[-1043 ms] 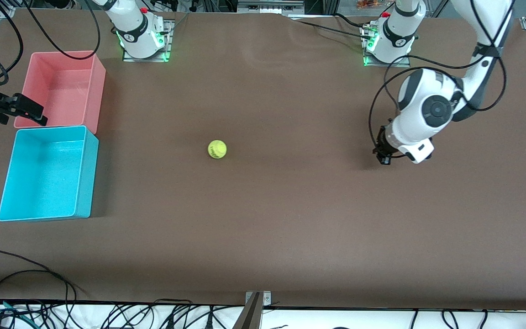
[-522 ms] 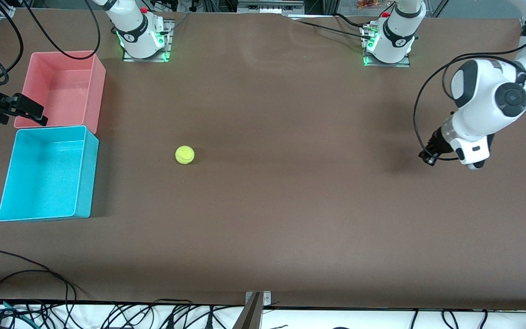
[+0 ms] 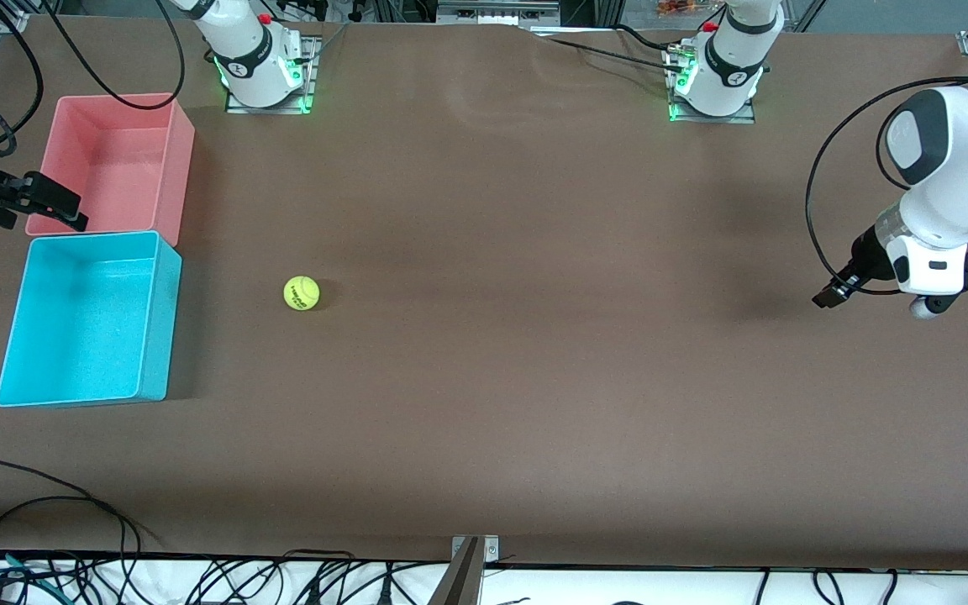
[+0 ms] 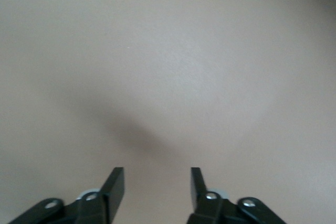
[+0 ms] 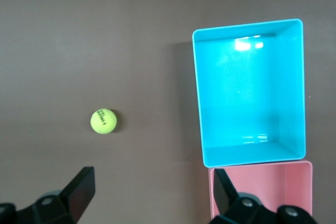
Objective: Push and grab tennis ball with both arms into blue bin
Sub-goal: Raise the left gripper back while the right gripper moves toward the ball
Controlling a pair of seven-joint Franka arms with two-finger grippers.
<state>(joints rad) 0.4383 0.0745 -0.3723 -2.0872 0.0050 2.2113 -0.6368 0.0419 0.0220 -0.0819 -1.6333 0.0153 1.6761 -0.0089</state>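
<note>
The tennis ball (image 3: 302,293) lies on the brown table, apart from the blue bin (image 3: 162,319) and a little toward the left arm's end from it. It also shows in the right wrist view (image 5: 103,121), as does the empty blue bin (image 5: 198,93). My right gripper (image 3: 60,210) hangs open and empty high over the table by the two bins; its wrist view shows it (image 5: 152,187) with jaws wide. My left gripper (image 3: 830,297) is open and empty over bare table at the left arm's end, with jaws apart in its wrist view (image 4: 156,182).
An empty pink bin (image 3: 181,168) stands against the blue bin, farther from the front camera; it also shows in the right wrist view (image 5: 262,174). Cables (image 3: 47,504) lie along the table's front edge.
The tennis ball has rolled toward the blue bin. My left arm has drawn back toward its own end of the table. The right gripper has not moved.
</note>
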